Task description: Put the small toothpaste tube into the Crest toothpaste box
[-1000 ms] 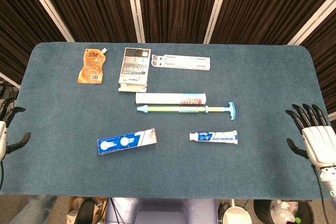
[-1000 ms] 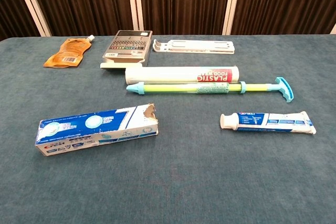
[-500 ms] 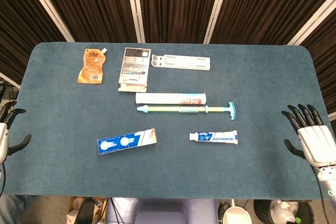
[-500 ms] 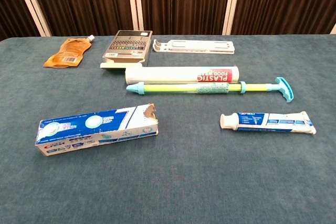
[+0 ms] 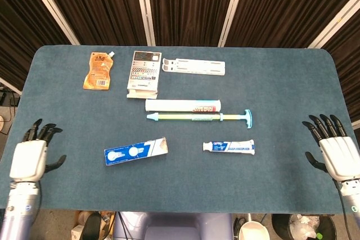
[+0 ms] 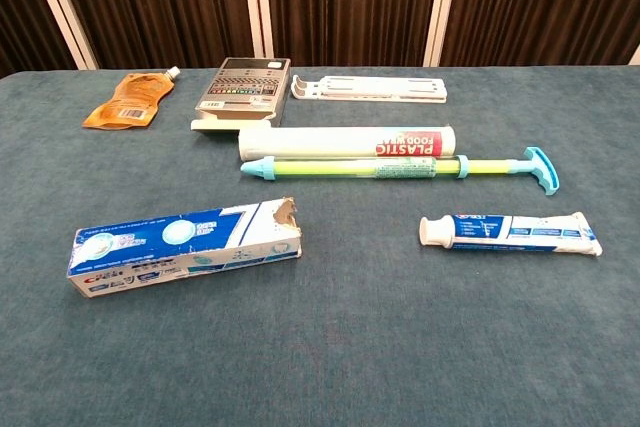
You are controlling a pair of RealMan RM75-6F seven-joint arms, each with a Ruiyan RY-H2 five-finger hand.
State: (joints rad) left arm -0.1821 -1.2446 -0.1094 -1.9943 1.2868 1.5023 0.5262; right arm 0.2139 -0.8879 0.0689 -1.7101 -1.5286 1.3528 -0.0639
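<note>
Table layout, front to back

Crest toothpaste box (image 6: pixel 185 247) front left, small toothpaste tube (image 6: pixel 510 232) well to its right; pump (image 6: pixel 400 167) behind both, plastic wrap tube (image 6: pixel 345 141) just behind, possibly touching; pouch (image 6: pixel 130 99), calculator box (image 6: pixel 240 87), rack (image 6: pixel 368 88) along the back.

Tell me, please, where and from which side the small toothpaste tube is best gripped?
Probably across its middle, from above. The small toothpaste tube lies flat, apart from everything else, cap toward the Crest toothpaste box. The right hand, open and nearer it, could pinch its long sides, leaving the cap end free to enter the box's torn end.
</note>
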